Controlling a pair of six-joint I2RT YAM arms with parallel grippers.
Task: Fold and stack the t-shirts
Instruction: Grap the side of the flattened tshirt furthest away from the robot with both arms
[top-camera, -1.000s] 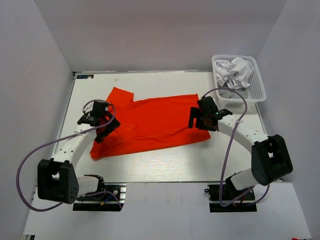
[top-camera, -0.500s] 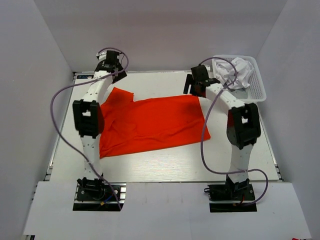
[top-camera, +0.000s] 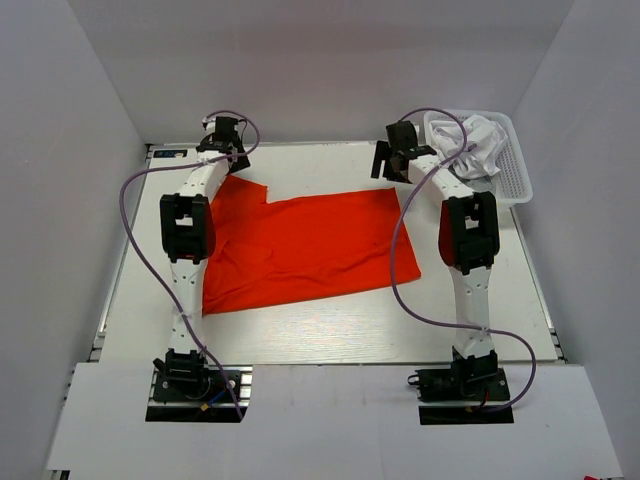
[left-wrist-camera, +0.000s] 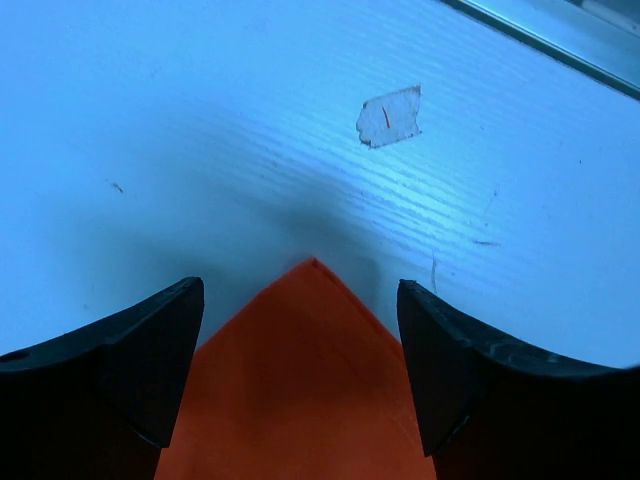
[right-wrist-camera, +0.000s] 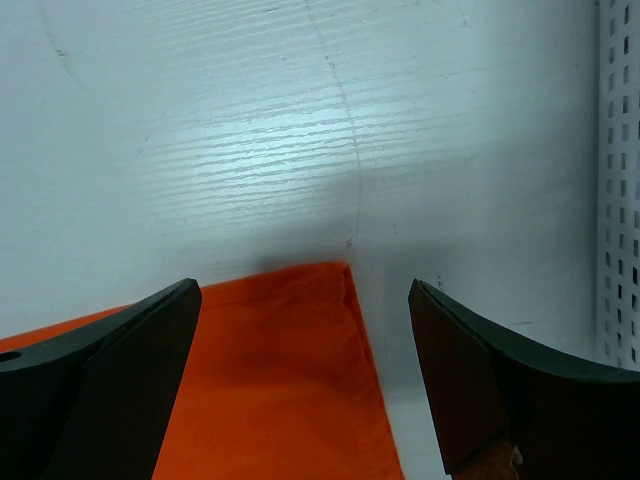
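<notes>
An orange-red t-shirt (top-camera: 300, 245) lies spread flat on the white table. Both arms are stretched to its far edge. My left gripper (top-camera: 224, 158) hovers over the far left corner. In the left wrist view that corner (left-wrist-camera: 300, 390) points up between the wide-apart fingers (left-wrist-camera: 130, 370), so my left gripper (left-wrist-camera: 300, 300) is open. My right gripper (top-camera: 396, 170) is over the far right corner. That corner (right-wrist-camera: 290, 380) sits between its spread fingers (right-wrist-camera: 480, 380), and my right gripper (right-wrist-camera: 302, 290) is open too. Crumpled white and grey t-shirts (top-camera: 470, 140) fill the basket.
The white lattice basket (top-camera: 515, 175) stands at the back right, just right of my right gripper; its wall (right-wrist-camera: 620, 200) shows in the right wrist view. A scrap of tape (left-wrist-camera: 388, 115) sticks to the table beyond the left corner, near the table's far rail (left-wrist-camera: 560, 30).
Both arms have swung from the shirt's side edges out to its two far corners. The shirt lies as it did before.
</notes>
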